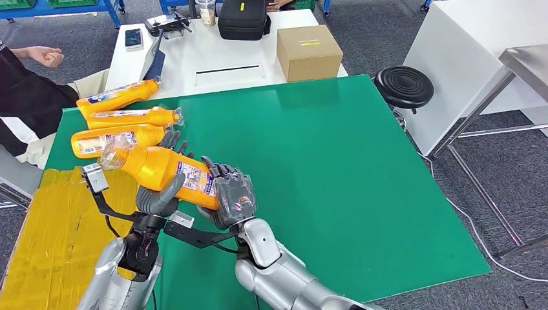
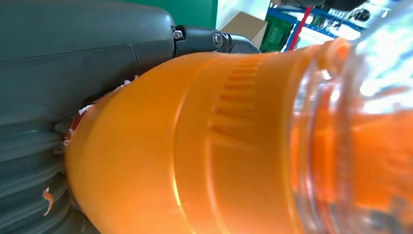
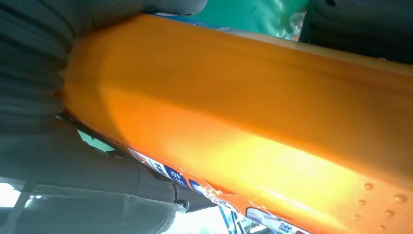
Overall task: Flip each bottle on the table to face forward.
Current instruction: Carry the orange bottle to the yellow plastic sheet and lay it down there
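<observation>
Head view — both hands [image 1: 194, 194] grip orange bottle [image 1: 161, 169] above green table [image 1: 336, 168].

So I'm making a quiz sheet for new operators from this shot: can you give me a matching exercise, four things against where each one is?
Things:
1. held orange bottle
2. cardboard box
3. black round stool
4. yellow tape patch

Places:
A. beside the green table's far right corner
B. on the white table
C. between the left hand and right hand
D. on the green table's near left part

Pairs: 1-C, 2-B, 3-A, 4-D
</observation>
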You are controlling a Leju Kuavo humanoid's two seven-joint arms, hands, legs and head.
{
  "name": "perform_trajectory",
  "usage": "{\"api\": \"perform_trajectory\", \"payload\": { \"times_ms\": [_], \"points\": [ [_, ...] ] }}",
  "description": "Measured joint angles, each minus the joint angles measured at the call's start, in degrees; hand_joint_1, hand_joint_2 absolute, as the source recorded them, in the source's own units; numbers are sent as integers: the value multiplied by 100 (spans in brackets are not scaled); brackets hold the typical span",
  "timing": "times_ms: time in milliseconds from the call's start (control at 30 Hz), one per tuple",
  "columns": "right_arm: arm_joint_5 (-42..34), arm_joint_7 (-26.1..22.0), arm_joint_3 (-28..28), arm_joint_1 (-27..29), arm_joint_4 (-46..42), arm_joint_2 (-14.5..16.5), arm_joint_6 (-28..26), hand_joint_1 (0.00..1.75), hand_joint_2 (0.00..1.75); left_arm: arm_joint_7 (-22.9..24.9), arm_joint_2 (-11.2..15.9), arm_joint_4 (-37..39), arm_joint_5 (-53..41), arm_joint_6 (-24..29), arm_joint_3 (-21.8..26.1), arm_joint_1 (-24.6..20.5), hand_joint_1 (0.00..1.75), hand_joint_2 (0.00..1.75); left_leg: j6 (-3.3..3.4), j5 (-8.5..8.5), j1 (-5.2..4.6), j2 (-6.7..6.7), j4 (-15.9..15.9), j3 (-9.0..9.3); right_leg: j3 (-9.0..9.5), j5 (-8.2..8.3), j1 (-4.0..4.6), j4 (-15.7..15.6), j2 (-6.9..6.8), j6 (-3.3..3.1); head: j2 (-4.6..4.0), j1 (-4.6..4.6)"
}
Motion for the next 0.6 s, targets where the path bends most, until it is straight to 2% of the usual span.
{"api": "perform_trajectory", "payload": {
  "times_ms": [233,300,367,433,600],
  "points": [
    [-410,-107,81,-57,188,81,80,175,175,-34,0,-1,-88,122,80,-4,0,175,-1,0,0,1,0,0,-1,0,0,0,0,0,0,0],
    [-506,-149,82,-73,221,100,126,175,175,-41,0,-1,-99,145,88,-4,41,175,-1,0,0,1,0,0,-1,0,0,0,0,0,0,0],
    [-570,-170,84,-85,251,117,152,175,175,-52,0,-1,-116,167,97,-5,126,175,-1,0,0,1,0,0,-1,0,0,0,1,0,0,-1],
    [-601,-174,85,-96,268,123,167,175,175,-59,0,-1,-133,180,104,-5,172,175,-1,0,0,0,0,-1,-1,0,0,0,0,0,0,0],
    [-663,-173,93,-124,296,125,196,175,175,-62,0,-1,-146,195,119,-4,175,175,-1,0,0,0,0,-2,-2,0,-1,0,0,0,0,1]
  ]
}}
